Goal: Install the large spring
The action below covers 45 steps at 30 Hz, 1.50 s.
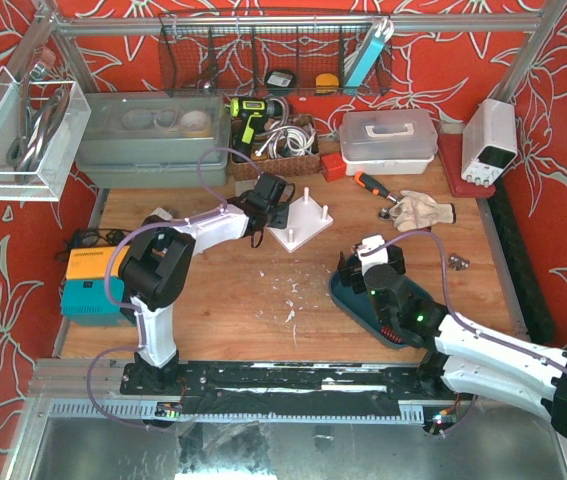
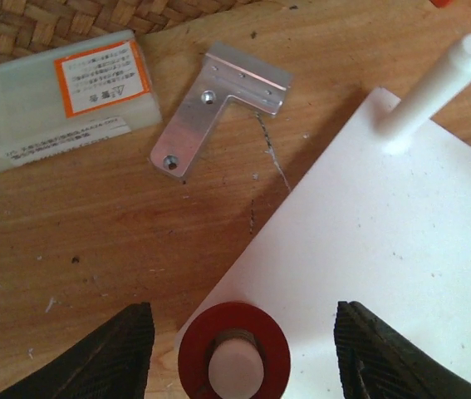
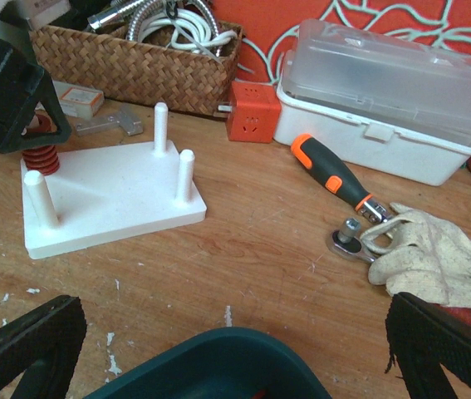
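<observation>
- Left gripper (image 2: 243, 322) of mine hung over the left corner of the board (image 2: 368, 249), fingers (image 2: 110, 357) spread wide.
- Between those fingers stood the spring (image 2: 195, 353), red, ringed around a white peg (image 2: 235, 370). A gap showed on each side, so neither finger touched it.
- From the right wrist camera, the spring (image 3: 40, 154) sat upright on that corner peg, its foot on the board (image 3: 110, 208) and its top just under my left gripper (image 3: 11, 91).
- Three bare pegs stood at the other corners, one of them (image 2: 434, 87) at the top right of the left wrist camera's view.
- Beyond the board, a bracket (image 2: 210, 112) lay flat on the table (image 2: 94, 241), just beside a pale box (image 2: 61, 100) with an orange label. A basket (image 2: 69, 21) was behind them.
- My right gripper (image 3: 235, 345) was well apart from the board, fingers (image 3: 27, 341) wide open with nothing held, above the far rim of a teal tray (image 3: 210, 366).
- Ahead of it lay a ratchet (image 3: 335, 174) with an orange and black handle, its head touching a glove (image 3: 443, 258).
- Behind these were an orange cube (image 3: 252, 120) and a clear-lidded case (image 3: 385, 91).
</observation>
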Each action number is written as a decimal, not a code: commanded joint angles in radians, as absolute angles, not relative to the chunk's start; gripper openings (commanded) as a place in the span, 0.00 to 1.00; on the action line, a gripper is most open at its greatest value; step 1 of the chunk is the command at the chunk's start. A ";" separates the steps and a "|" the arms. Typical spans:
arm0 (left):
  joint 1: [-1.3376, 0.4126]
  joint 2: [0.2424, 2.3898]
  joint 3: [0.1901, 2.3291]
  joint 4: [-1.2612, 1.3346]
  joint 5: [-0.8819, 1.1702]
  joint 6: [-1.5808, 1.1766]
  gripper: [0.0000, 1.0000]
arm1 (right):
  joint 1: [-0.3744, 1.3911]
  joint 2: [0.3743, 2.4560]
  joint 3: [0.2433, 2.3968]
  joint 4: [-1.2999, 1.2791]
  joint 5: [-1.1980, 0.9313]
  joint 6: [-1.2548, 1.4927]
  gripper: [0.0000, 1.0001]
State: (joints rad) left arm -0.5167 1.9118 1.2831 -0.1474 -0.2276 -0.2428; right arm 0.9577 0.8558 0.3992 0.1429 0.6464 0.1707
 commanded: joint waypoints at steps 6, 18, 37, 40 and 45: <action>-0.523 1.692 1.156 -0.100 -0.179 -0.287 0.75 | 0.923 0.904 0.471 0.093 0.680 0.261 0.99; -0.705 1.219 0.743 0.099 -0.173 -0.300 1.00 | 0.790 0.909 0.603 -0.330 0.517 0.675 0.99; -0.788 1.193 0.447 0.474 -0.108 -0.136 1.00 | 0.763 0.933 0.599 -0.720 0.570 1.264 0.52; -0.788 1.193 0.450 0.470 -0.101 -0.139 1.00 | 0.761 0.961 0.578 -0.673 0.551 1.296 0.43; -0.790 1.163 0.443 0.467 -0.100 -0.141 1.00 | 0.761 1.025 0.576 -0.637 0.545 1.319 0.40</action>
